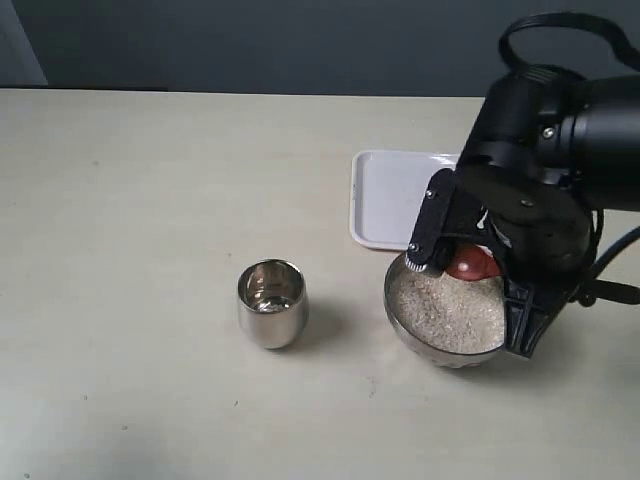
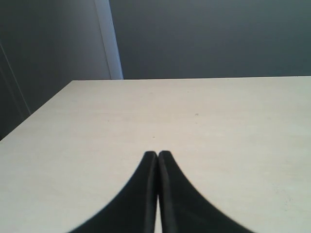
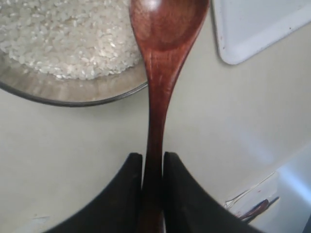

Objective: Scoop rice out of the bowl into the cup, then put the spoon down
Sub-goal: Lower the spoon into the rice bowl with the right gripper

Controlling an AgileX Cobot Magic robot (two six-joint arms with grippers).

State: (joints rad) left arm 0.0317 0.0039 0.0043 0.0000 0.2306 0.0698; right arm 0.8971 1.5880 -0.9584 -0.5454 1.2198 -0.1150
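The steel bowl sits right of centre, filled with white rice. My right gripper is shut on the handle of the reddish-brown wooden spoon. The spoon's scoop hovers at the bowl's far rim, over the rice and the bowl's edge. The scoop looks empty. The small steel cup stands upright to the left of the bowl, apart from it. My left gripper is shut on nothing, above bare table; it does not show in the exterior view.
A flat white tray lies just behind the bowl, also seen as the tray beside the spoon's scoop. The right arm's black body looms over the bowl's right side. Pale tabletop stretches left.
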